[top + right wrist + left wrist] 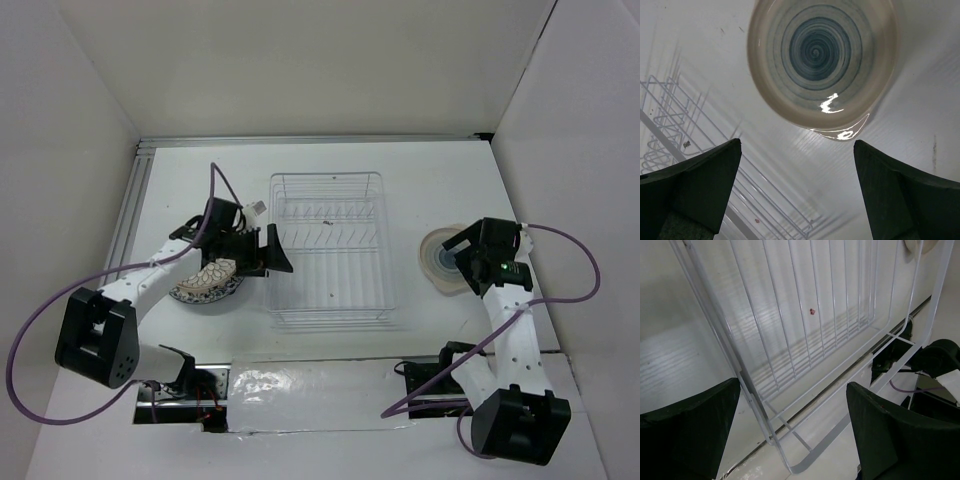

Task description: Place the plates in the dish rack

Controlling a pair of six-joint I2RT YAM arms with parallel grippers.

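The white wire dish rack (328, 250) lies in the middle of the table and holds no plates. My left gripper (278, 250) is open and empty at the rack's left edge; in the left wrist view the gripper (792, 440) has the corner of the rack (805, 340) between its fingers (900, 435). A blue-white floral plate (205, 288) sits under the left arm with a paler patterned plate (214, 271) on it. My right gripper (462, 264) is open just short of the cream ringed plate (438, 258). In the right wrist view that gripper (797, 190) is below the plate (822, 55). The dark square plate is out of view.
A metal rail (135, 205) runs along the table's left side. A shiny sheet (300, 392) covers the near edge between the arm bases. White walls close in the back and both sides. A small red speck (812, 311) lies under the rack wires.
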